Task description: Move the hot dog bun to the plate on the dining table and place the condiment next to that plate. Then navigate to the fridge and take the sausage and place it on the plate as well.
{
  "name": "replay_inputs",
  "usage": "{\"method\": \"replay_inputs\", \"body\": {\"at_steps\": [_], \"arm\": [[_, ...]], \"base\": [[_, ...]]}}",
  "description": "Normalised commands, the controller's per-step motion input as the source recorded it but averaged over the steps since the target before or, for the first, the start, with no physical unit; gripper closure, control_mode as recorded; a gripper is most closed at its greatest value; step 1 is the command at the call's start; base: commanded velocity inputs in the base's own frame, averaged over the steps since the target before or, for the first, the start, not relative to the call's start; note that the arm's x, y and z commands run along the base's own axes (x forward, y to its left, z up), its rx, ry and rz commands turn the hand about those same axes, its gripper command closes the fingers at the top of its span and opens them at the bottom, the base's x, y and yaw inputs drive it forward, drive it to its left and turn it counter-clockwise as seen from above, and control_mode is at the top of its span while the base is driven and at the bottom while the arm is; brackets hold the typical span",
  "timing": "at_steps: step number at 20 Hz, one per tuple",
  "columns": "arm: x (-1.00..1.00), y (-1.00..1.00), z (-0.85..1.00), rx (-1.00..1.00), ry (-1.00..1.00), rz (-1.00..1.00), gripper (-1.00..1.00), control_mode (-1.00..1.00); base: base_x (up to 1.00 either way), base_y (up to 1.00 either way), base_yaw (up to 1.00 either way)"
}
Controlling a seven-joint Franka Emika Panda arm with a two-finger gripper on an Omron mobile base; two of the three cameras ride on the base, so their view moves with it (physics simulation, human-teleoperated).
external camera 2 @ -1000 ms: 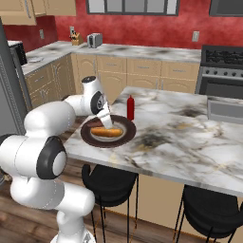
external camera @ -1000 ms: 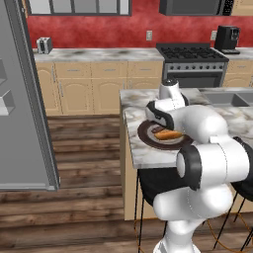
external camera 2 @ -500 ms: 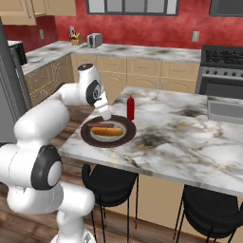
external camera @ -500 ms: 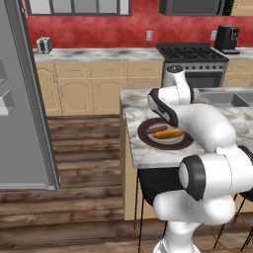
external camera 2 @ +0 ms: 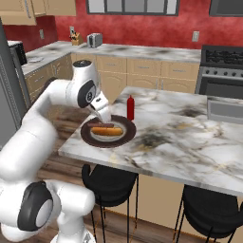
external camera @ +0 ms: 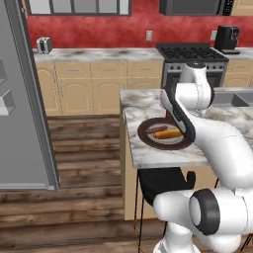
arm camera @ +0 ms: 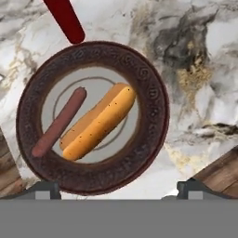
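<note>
The hand (external camera 2: 105,115) hung above the dark brown plate (external camera 2: 88,135) with its fingers spread wide and nothing between them; in the hand view the two dark fingertips (arm camera: 42,189) stood far apart at the bottom, one on each side of the plate (arm camera: 153,121).

The plate (external camera: 146,133) sat on the marbled desk (external camera 2: 190,142) close to its front corner, the one nearest the wooden floor (external camera: 89,163). On its grey centre lay the hot dog bun (arm camera: 98,122), orange-tan and angled across the middle, and the thin dark red sausage (arm camera: 59,122) lay just beside it, roughly parallel, on the side toward the desk's end edge. Whether the two touched I could not tell. In the right base view the bun (external camera 2: 107,130) showed as an orange bar with the sausage (external camera 2: 98,125) as a darker strip behind it; the left base view showed the bun (external camera: 168,133) and sausage (external camera: 159,129) side by side.

The condiment bottle (external camera 2: 130,107) stood upright on the desk just behind the plate's rim, toward the middle of the desk; its dark red body (arm camera: 65,19) reached in from the top of the hand view.

The grey fridge (external camera: 22,99) stood well apart from the desk, across the floor. A stove (external camera: 190,57) sat against the red back wall, and two black stools (external camera 2: 109,182) were tucked under the desk's near edge.
</note>
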Motion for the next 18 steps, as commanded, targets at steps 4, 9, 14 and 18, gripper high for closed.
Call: {"method": "replay_inputs", "body": {"at_steps": [4,9,14,18], "arm": [[-1.0,0.08,0.0,-0.03,0.0,0.37,-1.0,-1.0],[-1.0,0.24,0.0,-0.09,0.0,0.34,-1.0,-1.0],[-1.0,0.36,0.0,-0.14,0.0,0.28,-1.0,-1.0],[-0.8,0.58,0.0,-0.15,0.0,0.32,-1.0,-1.0]], "base": [[0.0,0.0,0.0],[0.0,0.0,0.0],[0.0,0.0,0.0],[0.0,0.0,0.0]]}}
